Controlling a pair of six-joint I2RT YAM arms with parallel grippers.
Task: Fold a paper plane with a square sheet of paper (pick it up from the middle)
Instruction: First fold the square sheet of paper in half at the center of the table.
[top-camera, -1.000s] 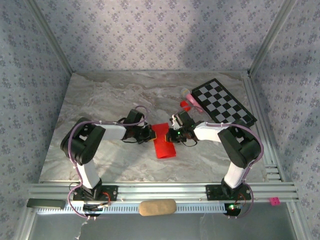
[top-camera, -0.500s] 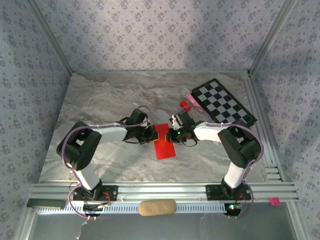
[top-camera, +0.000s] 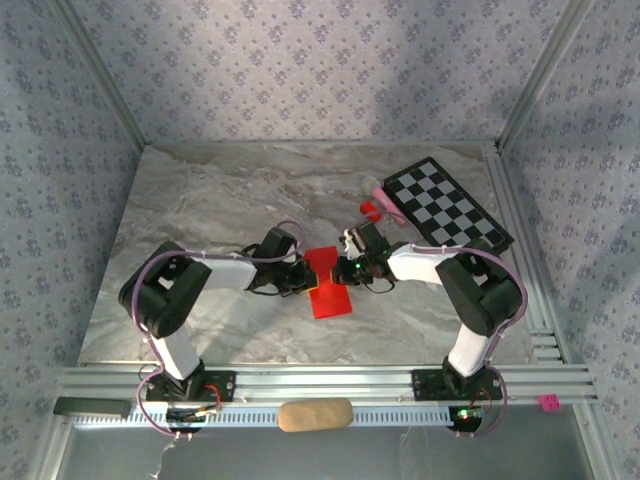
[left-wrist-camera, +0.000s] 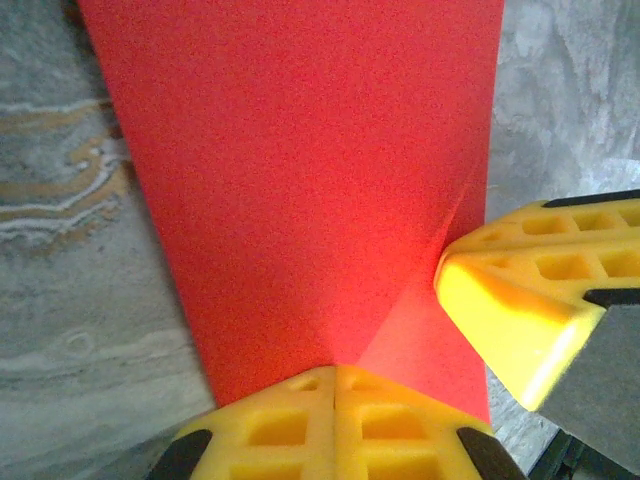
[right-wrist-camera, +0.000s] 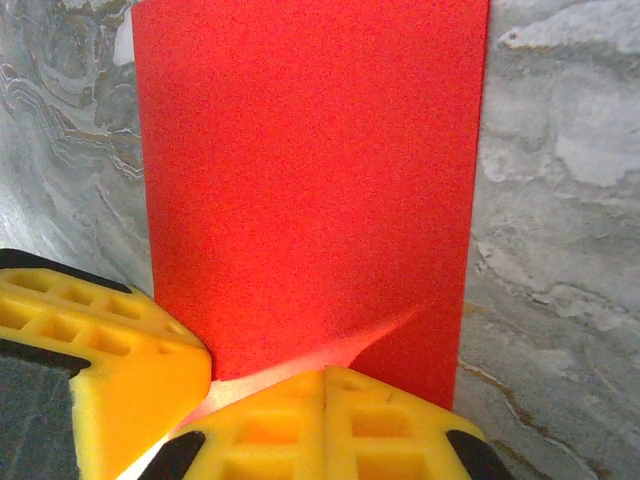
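Observation:
The square sheet of paper (top-camera: 332, 303) lies on the marble table as a narrow bright red strip, creased smaller. My left gripper (top-camera: 306, 280) and right gripper (top-camera: 344, 270) meet over its middle from either side, covering its waist. In the left wrist view the paper (left-wrist-camera: 300, 180) stretches ahead of the left gripper (left-wrist-camera: 337, 370), whose yellow jaws are shut with their tips on it. A slanted crease runs from those tips toward the right gripper's finger (left-wrist-camera: 510, 290). The right gripper (right-wrist-camera: 326, 372) is likewise shut, tips on the paper (right-wrist-camera: 310, 170). A pale raised fold sits beside it.
A black-and-white checkerboard (top-camera: 447, 205) lies at the back right. A small red block (top-camera: 372, 210) and a pink item (top-camera: 382, 194) sit at its near corner. A tan oblong (top-camera: 315, 414) rests on the front rail. Bare marble (top-camera: 200, 200) spreads to the left and back.
My left gripper has slid slightly nearer, along the strip's left side. The right gripper and the paper have stayed in place.

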